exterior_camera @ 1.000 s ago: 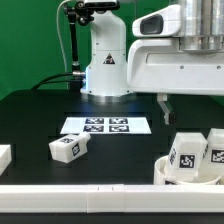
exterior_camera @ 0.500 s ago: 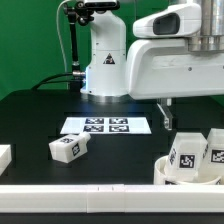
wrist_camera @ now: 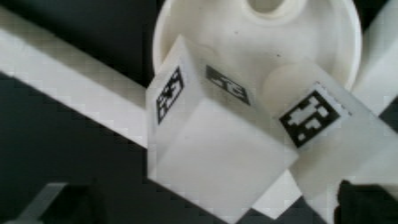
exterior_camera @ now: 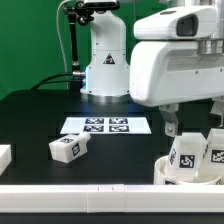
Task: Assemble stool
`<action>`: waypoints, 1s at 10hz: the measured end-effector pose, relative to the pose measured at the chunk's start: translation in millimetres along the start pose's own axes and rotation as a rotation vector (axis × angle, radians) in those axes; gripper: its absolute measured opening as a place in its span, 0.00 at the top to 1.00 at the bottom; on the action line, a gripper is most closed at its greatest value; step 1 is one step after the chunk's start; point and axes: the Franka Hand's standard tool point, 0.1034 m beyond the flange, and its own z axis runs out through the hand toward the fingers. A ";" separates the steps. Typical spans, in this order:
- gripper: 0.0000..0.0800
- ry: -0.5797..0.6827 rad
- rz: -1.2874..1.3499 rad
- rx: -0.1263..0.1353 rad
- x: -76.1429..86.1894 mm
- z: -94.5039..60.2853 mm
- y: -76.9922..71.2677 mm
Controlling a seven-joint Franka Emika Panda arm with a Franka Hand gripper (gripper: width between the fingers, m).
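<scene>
The round white seat [exterior_camera: 170, 172] lies at the exterior view's lower right, and two white tagged legs [exterior_camera: 187, 153] [exterior_camera: 216, 150] stand on it. A third leg [exterior_camera: 68, 148] lies on its side on the black table, left of centre. My gripper [exterior_camera: 192, 121] hangs just above the two standing legs, open and empty. In the wrist view the seat [wrist_camera: 231, 30] fills the far part. One leg [wrist_camera: 214, 130] stands directly below my gripper [wrist_camera: 205, 208], with the second leg [wrist_camera: 356, 160] beside it. My dark fingertips [wrist_camera: 43, 203] sit wide apart at the corners.
The marker board [exterior_camera: 105, 125] lies flat behind the loose leg. A long white rail [exterior_camera: 90, 195] runs along the front edge and shows in the wrist view [wrist_camera: 71, 70]. A white block [exterior_camera: 4, 157] sits at the far left. The arm's base [exterior_camera: 105, 60] stands at the back.
My hand has come down and shifted toward the exterior view's left, nearing the two legs standing on the seat. The parts have not moved.
</scene>
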 end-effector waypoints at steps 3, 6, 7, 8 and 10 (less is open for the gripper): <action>0.19 -0.020 -0.282 -0.015 -2.3 1.8 1.4; 0.19 -0.059 -0.569 -0.026 -8.4 9.4 4.2; 0.19 -0.069 -0.638 -0.028 -10.3 11.1 5.7; 0.19 -0.082 -0.714 -0.031 -12.8 12.6 8.5; 0.19 -0.095 -0.763 -0.031 -15.9 16.3 10.9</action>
